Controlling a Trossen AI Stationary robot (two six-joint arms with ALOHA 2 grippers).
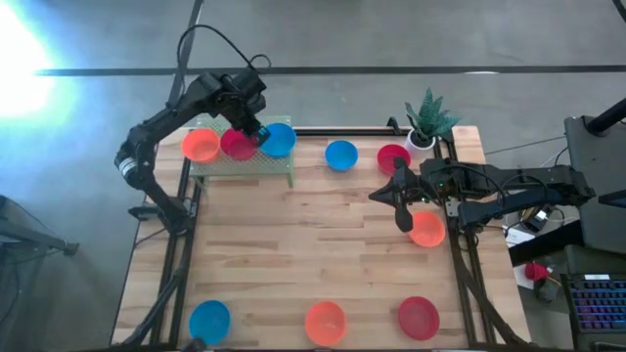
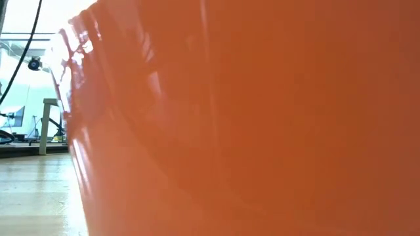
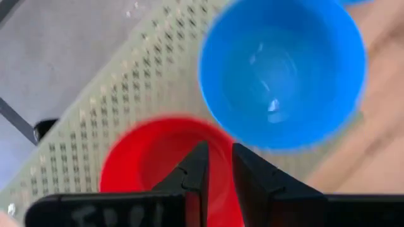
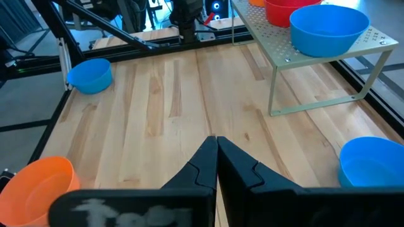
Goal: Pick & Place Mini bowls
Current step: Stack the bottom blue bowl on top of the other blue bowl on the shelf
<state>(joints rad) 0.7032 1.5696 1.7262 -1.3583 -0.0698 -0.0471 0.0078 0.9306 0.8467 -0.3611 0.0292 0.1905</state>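
A pale green perforated shelf (image 1: pixel 245 162) at the table's far left carries three mini bowls on their bases: orange (image 1: pixel 201 145), red (image 1: pixel 237 144) and blue (image 1: pixel 279 139). My left gripper (image 3: pixel 218 170) hangs above the shelf over the red bowl (image 3: pixel 151 157), beside the blue bowl (image 3: pixel 284 69). It points down and is open by a narrow gap with nothing in it. My right gripper (image 4: pixel 216 151) is shut and hovers at the table's right middle (image 1: pixel 383 195), close to an orange bowl (image 1: pixel 427 229).
More bowls stand on the wooden table: blue (image 1: pixel 340 154) and red (image 1: pixel 393 157) at the far side, blue (image 1: pixel 208 320), orange (image 1: pixel 325 322) and red (image 1: pixel 419 318) along the near edge. A potted plant (image 1: pixel 423 122) stands far right. An orange bowl wall (image 2: pixel 262 118) fills the low view.
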